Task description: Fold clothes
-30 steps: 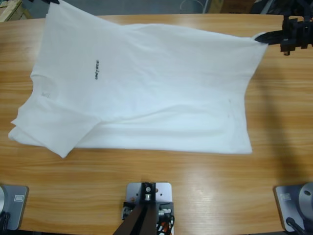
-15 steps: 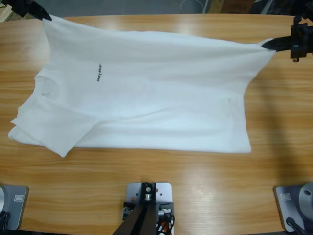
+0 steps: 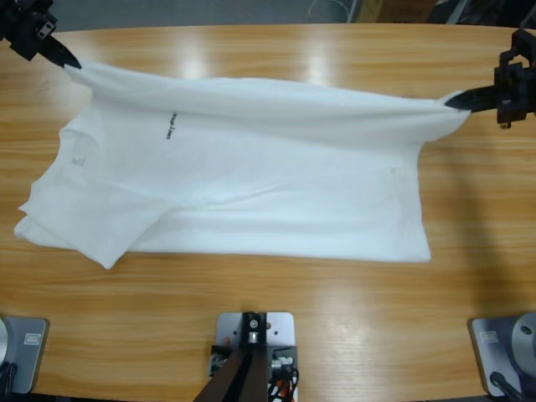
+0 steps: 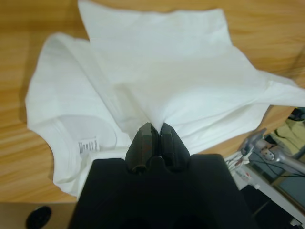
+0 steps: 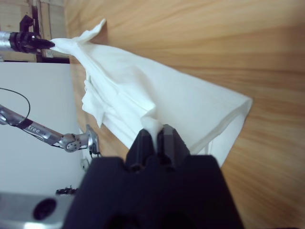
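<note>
Both grippers, left (image 3: 71, 64) and right (image 3: 448, 100), fingers clamped on the T-shirt (image 3: 251, 184), have spread outward (cloth stretched tauter).

Long wooden table (image 3: 335, 285), light orange-brown grain, glossy; pale glare patches near far edge. Beyond far edge in high view: strip of grey floor (image 3: 209, 12), cardboard boxes (image 3: 394, 10) at upper right. Right wrist view: plain white wall (image 5: 38, 95) past table end, wooden frame (image 5: 40, 28) at upper left. Left wrist view: cluttered rig hardware and cables (image 4: 271, 157) off table edge, lower right.
</note>
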You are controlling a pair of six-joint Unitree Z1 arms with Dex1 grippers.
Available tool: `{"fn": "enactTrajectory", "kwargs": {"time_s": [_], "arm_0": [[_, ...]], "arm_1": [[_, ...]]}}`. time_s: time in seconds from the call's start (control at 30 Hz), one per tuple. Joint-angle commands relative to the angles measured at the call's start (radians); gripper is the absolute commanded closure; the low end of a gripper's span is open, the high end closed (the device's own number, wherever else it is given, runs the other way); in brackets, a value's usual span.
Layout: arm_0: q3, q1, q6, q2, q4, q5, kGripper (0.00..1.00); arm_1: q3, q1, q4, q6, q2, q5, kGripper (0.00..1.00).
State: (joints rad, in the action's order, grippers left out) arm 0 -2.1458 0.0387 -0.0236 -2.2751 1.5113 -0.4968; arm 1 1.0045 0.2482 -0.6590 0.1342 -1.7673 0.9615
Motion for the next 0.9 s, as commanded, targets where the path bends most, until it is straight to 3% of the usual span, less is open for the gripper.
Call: {"fn": "enactTrajectory", "kwargs": {"time_s": [0.03, 0.5, 0.9], "arm_0": [[0.133, 0.020, 0.025, 0.013, 0.147, -0.001, 1.000], [0.213, 0.022, 0.036, -0.004, 0.148, -0.009, 1.000], [0.296, 0.041, 0.034, -0.085, 0.145, 0.030, 1.000]], "arm_1": [[-0.035, 0.020, -0.046, 0.016, -0.073, -0.009, 1.000], [-0.023, -0.013, -0.099, -0.002, -0.210, -0.044, 1.000], [-0.014, -0.017, -0.110, -0.002, -0.231, -0.044, 1.000]]}}
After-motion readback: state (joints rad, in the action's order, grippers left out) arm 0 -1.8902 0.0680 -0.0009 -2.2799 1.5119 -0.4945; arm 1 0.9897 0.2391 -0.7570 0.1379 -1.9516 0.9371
